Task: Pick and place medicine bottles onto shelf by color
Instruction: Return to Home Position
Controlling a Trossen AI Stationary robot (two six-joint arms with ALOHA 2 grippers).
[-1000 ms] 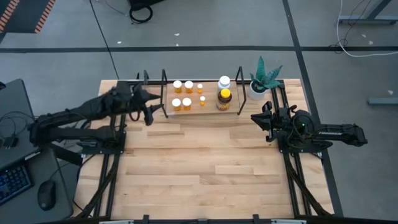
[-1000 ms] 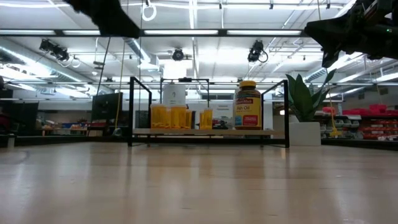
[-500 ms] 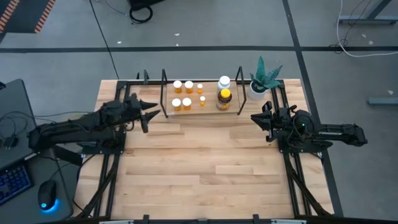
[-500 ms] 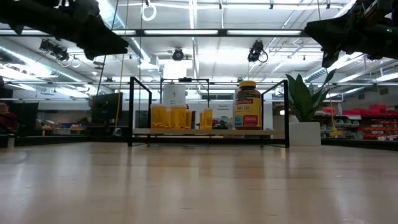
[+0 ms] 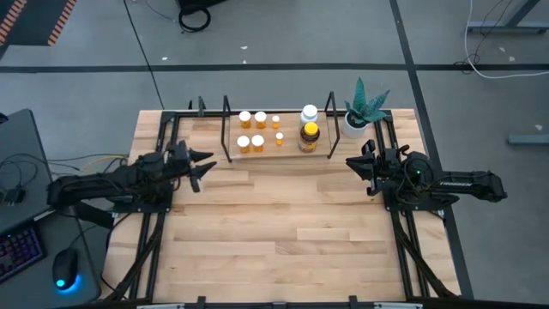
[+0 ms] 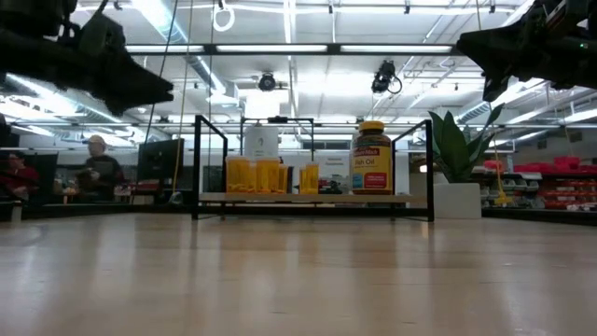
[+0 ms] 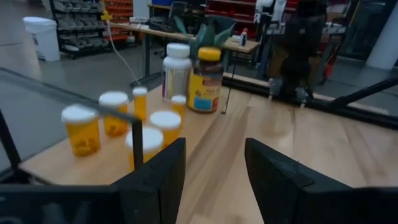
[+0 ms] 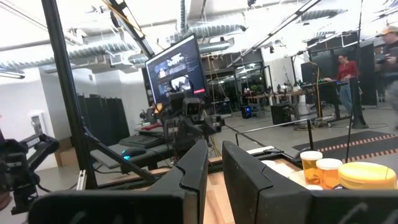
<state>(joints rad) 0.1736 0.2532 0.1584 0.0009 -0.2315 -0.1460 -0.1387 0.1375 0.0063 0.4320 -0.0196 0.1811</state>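
Left arm lies stretched from the left edge of the counter (image 5: 283, 223), forearm near level and raised above the boards in the low view. The left pincer (image 5: 204, 165) points toward the shelf (image 5: 292, 142) and sits off its left front corner, not touching. In the left wrist view its fingers (image 7: 158, 180) stand apart with nothing between them. Right arm is folded at the right edge, with the right pincer (image 5: 360, 165) aimed inward near the potted plant (image 5: 362, 110); its fingers (image 8: 194, 167) are narrowly apart and empty. All medicine bottles stand upright on the shelf board. The six small orange bottles (image 5: 257, 130) are grouped at the left end. The white bottle (image 5: 309, 112) is at the right rear, and the amber yellow-capped bottle (image 5: 310, 136) is just in front of it.
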